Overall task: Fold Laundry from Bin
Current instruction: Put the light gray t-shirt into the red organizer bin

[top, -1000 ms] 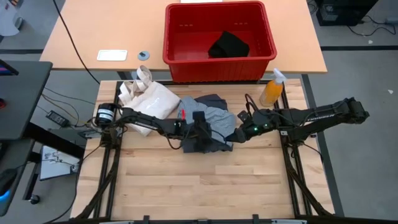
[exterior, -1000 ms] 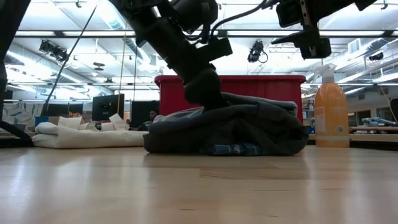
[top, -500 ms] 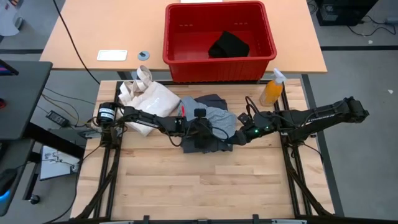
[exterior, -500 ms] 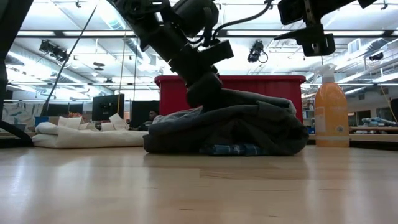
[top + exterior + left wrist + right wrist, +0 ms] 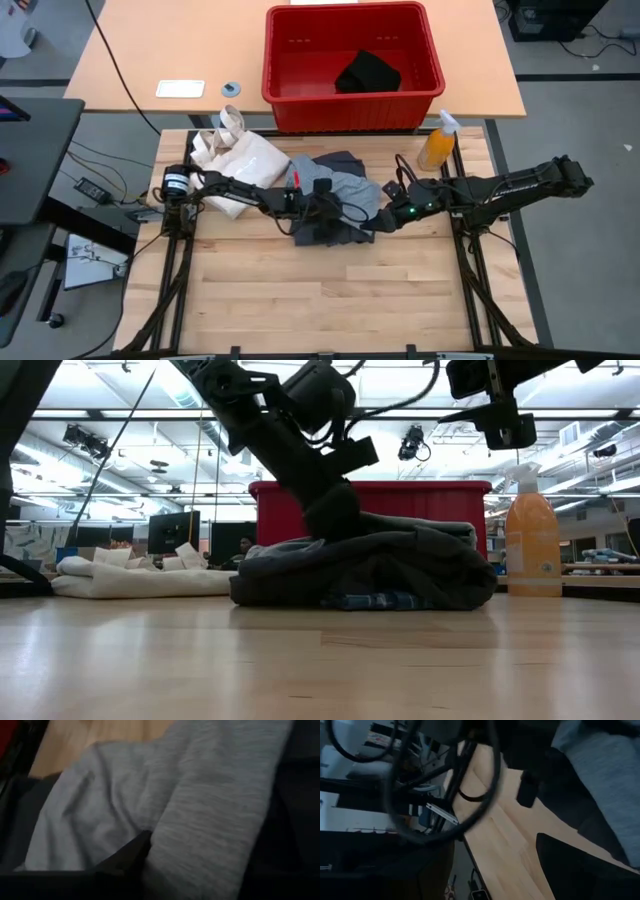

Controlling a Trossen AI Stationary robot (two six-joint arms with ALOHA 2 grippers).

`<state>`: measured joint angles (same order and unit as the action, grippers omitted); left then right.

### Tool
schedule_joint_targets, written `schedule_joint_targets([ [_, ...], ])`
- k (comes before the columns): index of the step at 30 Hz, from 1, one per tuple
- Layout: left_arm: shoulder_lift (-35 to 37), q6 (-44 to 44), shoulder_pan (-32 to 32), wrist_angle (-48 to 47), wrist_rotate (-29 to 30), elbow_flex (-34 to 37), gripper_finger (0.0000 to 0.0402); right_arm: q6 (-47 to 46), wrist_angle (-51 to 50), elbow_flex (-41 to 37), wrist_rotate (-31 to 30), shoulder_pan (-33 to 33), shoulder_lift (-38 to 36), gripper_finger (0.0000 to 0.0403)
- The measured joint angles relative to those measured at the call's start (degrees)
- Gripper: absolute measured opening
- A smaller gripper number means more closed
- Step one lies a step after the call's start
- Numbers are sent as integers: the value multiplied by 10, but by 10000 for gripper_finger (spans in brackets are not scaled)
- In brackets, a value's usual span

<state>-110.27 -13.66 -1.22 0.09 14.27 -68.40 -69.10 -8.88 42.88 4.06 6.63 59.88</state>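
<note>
Laundry pile (image 5: 340, 200) sits centre of the bench (image 5: 320, 300), just below the red bin (image 5: 350, 50) at top centre. Pile is a light grey piece over dark charcoal; in the low view a strip of blue plaid (image 5: 375, 600) peeks out at its base, mostly buried. A black piece (image 5: 368, 72) lies inside the bin.

Left gripper (image 5: 322, 210) is pressed down into the pile's left part, fingertips sunk in cloth and hidden from above. Left wrist view shows only one dark finger (image 5: 131, 854) against the light grey piece (image 5: 210, 805); other finger not visible, so can't tell if it's gripping or how wide it stands.

Right gripper (image 5: 383, 214) is at the pile's right edge, tips lost against dark fabric; low view cuts it off at the top. Its opening can't be made out either.

Tote (image 5: 240, 160) lies left of pile, spray bottle (image 5: 437, 142) upper right.
</note>
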Motion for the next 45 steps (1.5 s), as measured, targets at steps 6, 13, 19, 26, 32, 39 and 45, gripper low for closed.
schedule_joint_targets([
  [6,2,72,-9,-6,38,0,34,-3,1,0,13,-1,-10,287],
  [13,55,98,-9,-54,38,-16,19,2,-51,1,43,-8,-68,287],
  [19,88,105,-13,-99,33,-29,17,33,-60,1,37,-8,-102,287],
  [26,87,159,-15,-98,0,-30,17,57,-68,1,29,-9,-62,288],
  [32,91,175,-6,-100,-9,-30,32,103,-127,0,40,-62,-27,299],
  [39,61,275,2,-112,-13,-31,152,177,-126,0,113,-174,-9,307],
  [45,53,370,0,-113,-71,-30,270,246,-118,0,183,-266,55,307],
])
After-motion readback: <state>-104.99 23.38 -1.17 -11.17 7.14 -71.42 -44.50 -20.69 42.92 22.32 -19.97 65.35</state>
